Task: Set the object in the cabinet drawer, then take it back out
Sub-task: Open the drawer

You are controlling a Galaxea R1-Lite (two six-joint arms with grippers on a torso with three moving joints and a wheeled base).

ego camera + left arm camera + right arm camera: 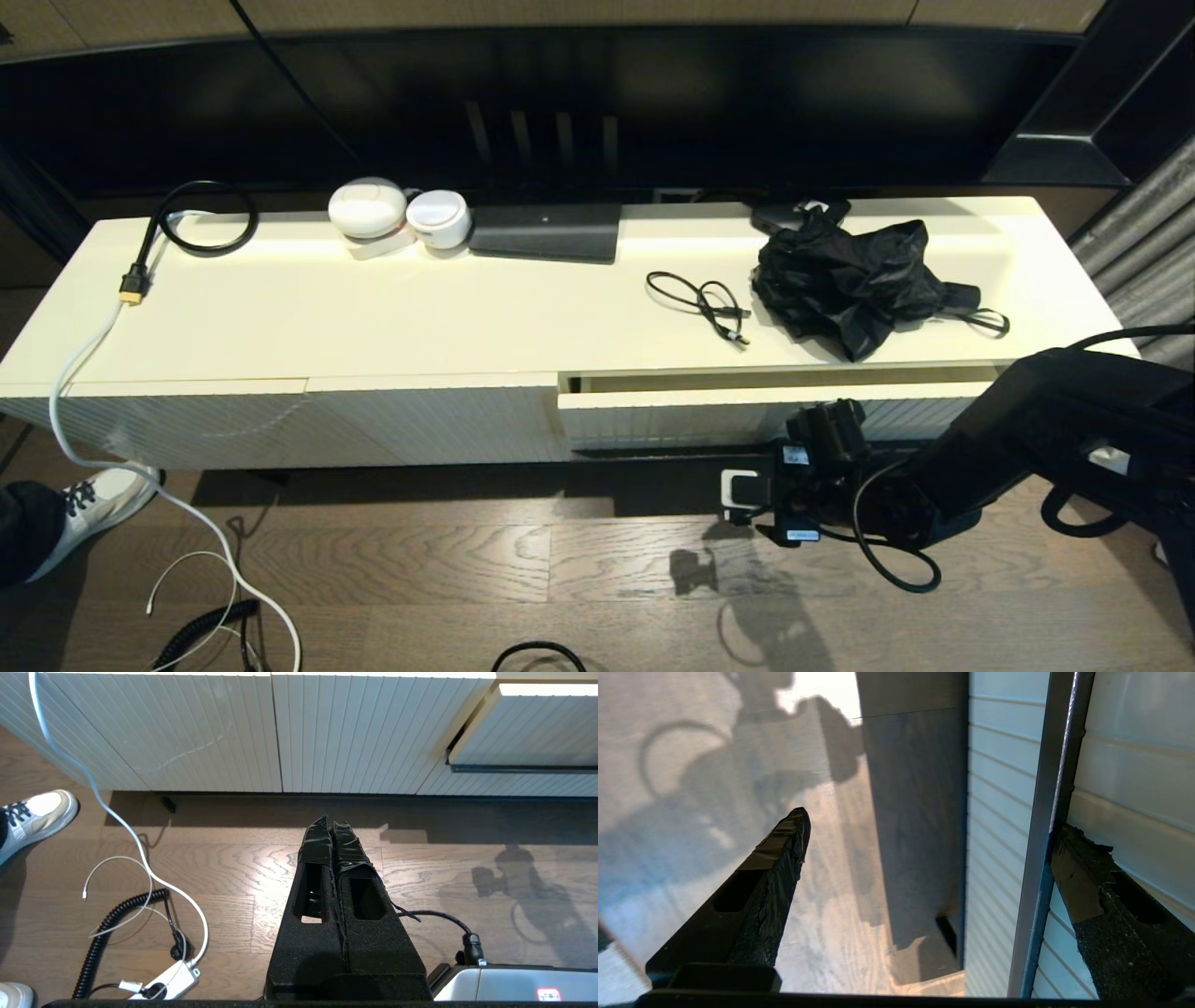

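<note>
**Drawer ajar, right claw spread at its handle**

You face a long cream cabinet [373, 317]. On its right half, the cabinet drawer [672, 401] sits pulled slightly out. A crumpled black object [845, 280] lies on the cabinet top just behind the drawer, a small black cable [705, 303] beside it. Your right gripper [924, 840] is low at the drawer front, fingers spread wide, one finger [1083, 877] touching the thin black bar handle [1045, 835]. Your left gripper [331, 828] hangs above the wooden floor [233, 868], fingers pressed together, holding nothing.
</note>
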